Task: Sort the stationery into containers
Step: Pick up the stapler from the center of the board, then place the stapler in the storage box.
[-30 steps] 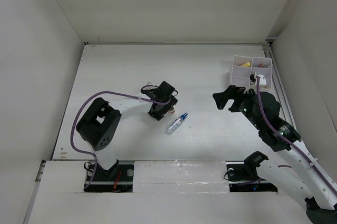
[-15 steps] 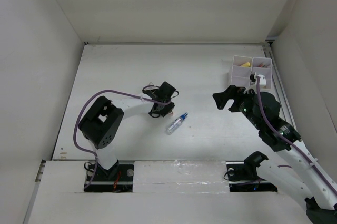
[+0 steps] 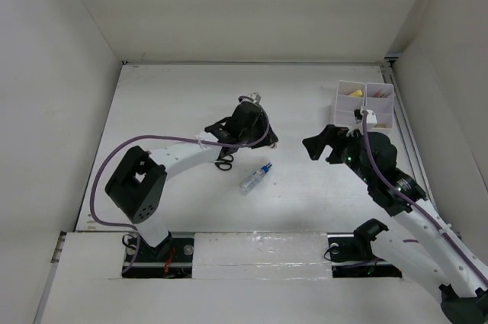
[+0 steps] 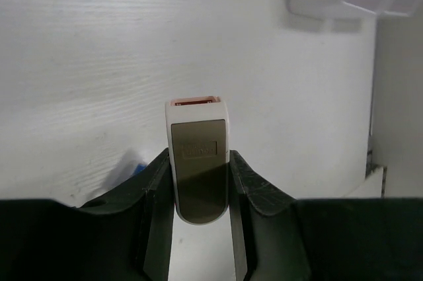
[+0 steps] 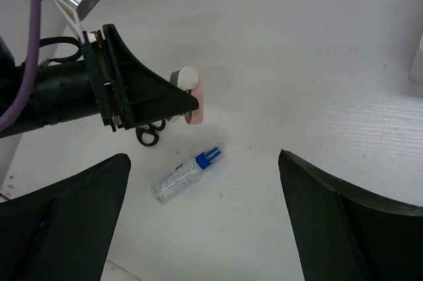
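A white table [image 3: 175,103] is seen from above, with two robot arms mounted at its near edge. The left gripper [image 4: 199,157] is clenched on a beige eraser-like block with a pinkish end [image 4: 197,162]. The block sticks out past the fingertips, lifted above the middle of the table.

Just on the near side of it, a small clear blue-capped bottle [image 3: 255,178] lies on its side on the table. A pair of black-handled scissors [image 3: 225,162] lies just left of the bottle, partly hidden under the left arm.

The right gripper [image 3: 320,141] hovers to the right of the bottle with its fingers spread wide, holding nothing.

Two white translucent rectangular plastic bins [image 3: 364,114] sit side by side at the far right of the table. A yellow item [image 3: 355,93] shows inside the left one.
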